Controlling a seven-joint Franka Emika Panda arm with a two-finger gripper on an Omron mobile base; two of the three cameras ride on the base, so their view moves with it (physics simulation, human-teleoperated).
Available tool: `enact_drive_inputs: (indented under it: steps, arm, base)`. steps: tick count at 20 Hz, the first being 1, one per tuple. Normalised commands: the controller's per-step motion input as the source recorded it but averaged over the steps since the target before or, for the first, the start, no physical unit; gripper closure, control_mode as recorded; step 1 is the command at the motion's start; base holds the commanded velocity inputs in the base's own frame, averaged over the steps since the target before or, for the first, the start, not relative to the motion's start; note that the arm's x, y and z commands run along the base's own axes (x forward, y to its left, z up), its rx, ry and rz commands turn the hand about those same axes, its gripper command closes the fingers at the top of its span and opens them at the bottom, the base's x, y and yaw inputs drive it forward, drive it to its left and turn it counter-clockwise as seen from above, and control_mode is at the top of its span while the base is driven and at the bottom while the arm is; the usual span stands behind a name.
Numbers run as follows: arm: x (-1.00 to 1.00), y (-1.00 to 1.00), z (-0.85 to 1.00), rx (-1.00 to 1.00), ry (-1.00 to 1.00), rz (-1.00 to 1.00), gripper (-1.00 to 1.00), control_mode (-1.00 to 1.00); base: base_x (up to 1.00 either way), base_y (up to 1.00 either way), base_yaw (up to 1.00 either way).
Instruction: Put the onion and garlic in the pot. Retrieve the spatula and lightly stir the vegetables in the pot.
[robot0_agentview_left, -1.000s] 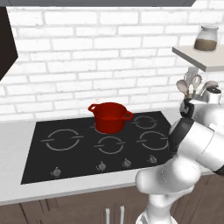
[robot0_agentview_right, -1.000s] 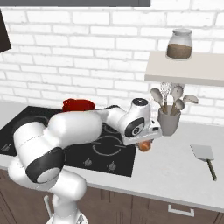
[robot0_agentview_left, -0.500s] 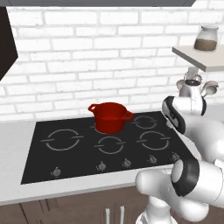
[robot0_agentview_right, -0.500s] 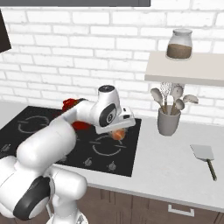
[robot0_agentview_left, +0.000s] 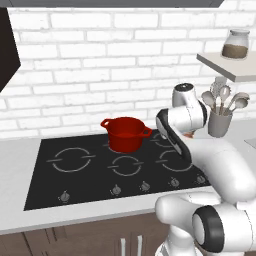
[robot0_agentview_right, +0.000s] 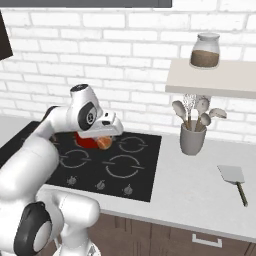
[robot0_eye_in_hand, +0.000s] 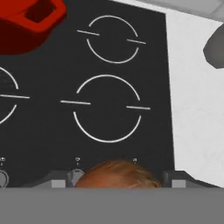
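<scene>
My gripper (robot0_agentview_right: 107, 139) hangs above the black cooktop (robot0_agentview_right: 131, 172), just right of the red pot (robot0_agentview_left: 125, 134). It is shut on the onion (robot0_agentview_right: 104, 144), a tan-orange bulb that sits between the fingertips in the hand view (robot0_eye_in_hand: 117, 174). In that view the pot (robot0_eye_in_hand: 30, 22) lies at the upper left, a burner ring away. My arm hides most of the pot (robot0_agentview_right: 85, 142) in the right base view. The spatula (robot0_agentview_right: 233, 175) lies flat on the counter at the far right. The garlic is out of view.
A grey utensil cup (robot0_agentview_right: 192, 141) full of spoons stands on the counter right of the cooktop, seen too from the left (robot0_agentview_left: 220, 123). Above it a wall shelf (robot0_agentview_right: 210, 84) carries a glass jar (robot0_agentview_right: 205, 50). A brick wall runs behind.
The arm has swung left, from beside the utensil cup out over the cooktop toward the pot, carrying the onion with it.
</scene>
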Motion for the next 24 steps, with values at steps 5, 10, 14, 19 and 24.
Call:
enact_drive_inputs:
  steps: [5, 10, 14, 19, 24]
  arm:
    - [0.32, 0.13, 0.0, -0.02, 0.02, -0.07, 1.0, -1.0]
    - [0.36, 0.77, 0.33, -0.02, 0.04, 0.15, 1.0, -1.0]
    - [0.72, 0.62, 0.16, 0.05, -0.01, 0.52, 1.0, -1.0]
    - [0.99, 0.28, -0.03, 0.2, 0.0, 0.58, 1.0, -1.0]
    - [1.0, 0.37, -0.35, 0.05, 0.1, 0.29, 1.0, -1.0]
  base:
    - [0.0, 0.0, 0.0]
    - [0.0, 0.0, 0.0]
    - [0.0, 0.0, 0.0]
    - [0.0, 0.0, 0.0]
    - [0.0, 0.0, 0.0]
